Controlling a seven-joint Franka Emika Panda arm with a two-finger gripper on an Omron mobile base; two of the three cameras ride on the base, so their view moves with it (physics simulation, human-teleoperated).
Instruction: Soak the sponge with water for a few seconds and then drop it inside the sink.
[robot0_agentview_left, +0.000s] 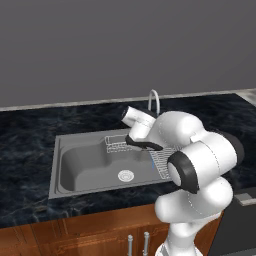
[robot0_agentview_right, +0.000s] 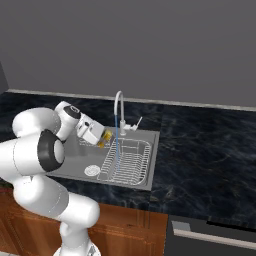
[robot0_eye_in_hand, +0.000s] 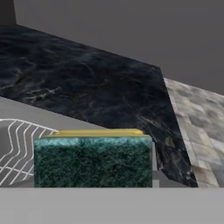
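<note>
My gripper (robot0_agentview_right: 103, 137) is shut on the sponge (robot0_agentview_right: 105, 136), holding it above the sink (robot0_agentview_right: 75, 162). Seen from the hand, the sponge (robot0_eye_in_hand: 92, 161) shows its dark green face toward the camera, with the yellow layer along its top edge. The water (robot0_agentview_right: 116, 145) falls as a thin blue stream from the curved chrome faucet (robot0_agentview_right: 119, 105) onto the wire dish rack (robot0_agentview_right: 127, 162). In the right base view the sponge hangs just left of the stream, and I cannot tell whether they touch. A short piece of the water (robot0_agentview_left: 151, 161) shows beside my arm.
The grey sink (robot0_agentview_left: 80, 170) has a round drain (robot0_agentview_left: 125, 175) in its open left half. A small wire basket (robot0_agentview_left: 116, 145) hangs at the back wall. Black marble counter (robot0_agentview_left: 30, 130) surrounds the basin. My own arm hides the right part of the sink in the left base view.
</note>
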